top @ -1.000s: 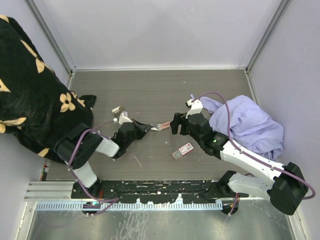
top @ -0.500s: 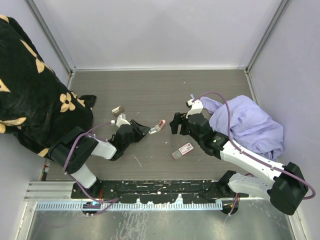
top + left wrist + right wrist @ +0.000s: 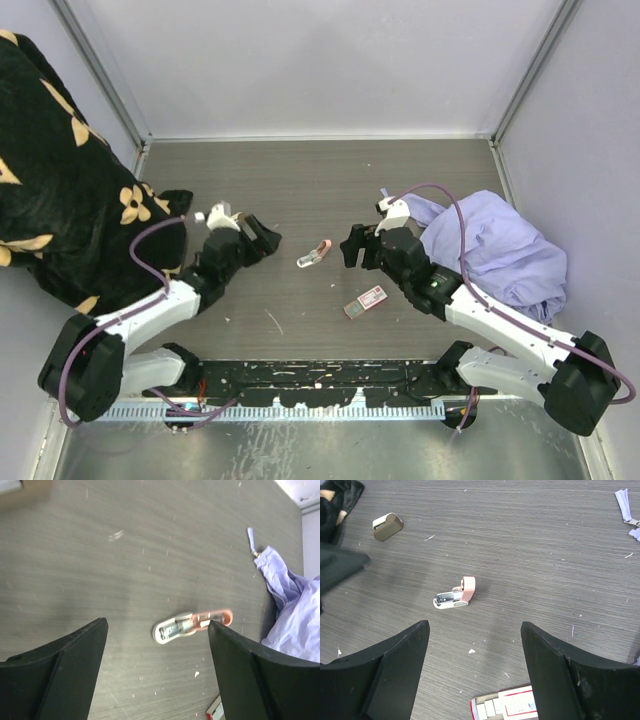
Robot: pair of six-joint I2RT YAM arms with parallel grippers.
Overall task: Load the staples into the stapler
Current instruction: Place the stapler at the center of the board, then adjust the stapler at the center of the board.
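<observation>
1. Now, my left gripper (image 3: 262,237) is released: its jaws stand wide apart with nothing between them, and its dark fingers (image 3: 70,652) frame the table (image 3: 300,180) on either side in the left wrist view.
2. My right gripper (image 3: 347,247) is spread wide too, and it holds nothing.
3. The stapler (image 3: 313,254) lies on the grey table between the two grippers, touching neither. Its pink top is hinged up off the white base, and the metal channel shows.
4. The staples (image 3: 366,300), a small red-and-white box, lie flat on the table. They are nearer to me than the stapler, close beside the right arm and apart from the stapler.
5. A purple cloth (image 3: 490,250) is bunched at the right, and a black flowered cloth (image 3: 60,180) fills the left.
6. A small tan block (image 3: 387,526) sits beyond the stapler, near the black cloth.
</observation>
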